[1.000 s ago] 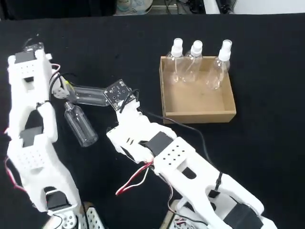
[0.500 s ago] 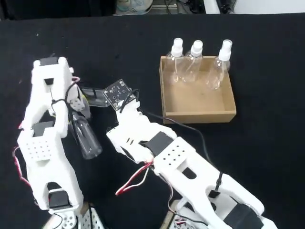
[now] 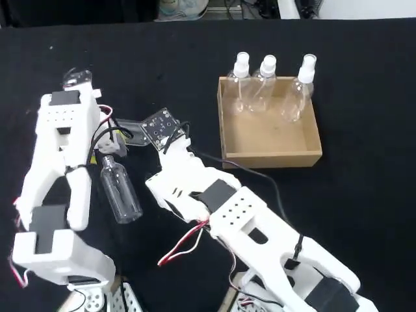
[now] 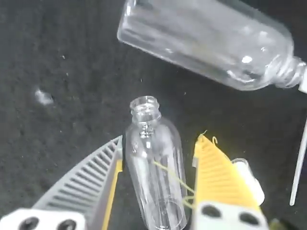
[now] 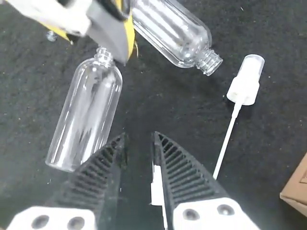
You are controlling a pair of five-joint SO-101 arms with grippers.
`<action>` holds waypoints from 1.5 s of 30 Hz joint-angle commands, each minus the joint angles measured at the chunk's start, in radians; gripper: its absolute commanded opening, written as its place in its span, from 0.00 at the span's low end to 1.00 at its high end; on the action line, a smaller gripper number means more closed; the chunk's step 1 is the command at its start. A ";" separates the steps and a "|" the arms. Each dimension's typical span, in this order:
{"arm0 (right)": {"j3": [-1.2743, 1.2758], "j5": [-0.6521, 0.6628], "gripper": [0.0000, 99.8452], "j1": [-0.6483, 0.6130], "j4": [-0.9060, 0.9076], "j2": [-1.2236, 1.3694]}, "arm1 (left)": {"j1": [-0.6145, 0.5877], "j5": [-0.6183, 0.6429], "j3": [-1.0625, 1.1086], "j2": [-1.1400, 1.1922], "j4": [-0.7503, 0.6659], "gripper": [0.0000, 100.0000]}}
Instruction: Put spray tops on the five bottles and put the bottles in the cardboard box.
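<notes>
Two clear, uncapped bottles lie on the black table. One bottle (image 3: 121, 192) (image 4: 153, 177) (image 5: 88, 115) lies between the spread fingers of my left gripper (image 3: 109, 148) (image 4: 160, 139), which is open and straddles it just below the neck. The other bottle (image 3: 127, 130) (image 4: 206, 43) (image 5: 170, 31) lies just beyond it. A loose white spray top (image 5: 244, 79) with its long tube rests on the table near that bottle's neck. My right gripper (image 3: 155, 173) (image 5: 139, 136) hovers to the right of the near bottle, with a narrow gap between its fingers and nothing in it.
The cardboard box (image 3: 273, 158) stands at the right. Three bottles with spray tops (image 3: 263, 84) stand along its back wall, and its front half is bare. The right arm's body crosses the table's front middle.
My left arm has swung in from the far left and brought its gripper level over the near bottle's neck. That bottle has slid a little toward the front. The right arm has kept still.
</notes>
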 commanded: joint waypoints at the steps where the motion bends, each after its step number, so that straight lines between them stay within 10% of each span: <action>1: -0.005 -0.009 0.05 0.015 -0.020 0.001 | -0.010 0.003 -0.018 -0.075 -0.006 0.24; 28: -0.361 -0.278 0.23 -0.236 -0.195 0.461 | -0.862 -0.189 0.097 -0.282 0.114 0.24; 45: -0.888 -0.270 0.23 -0.192 0.218 0.952 | -1.010 -0.285 0.101 -0.282 0.114 0.24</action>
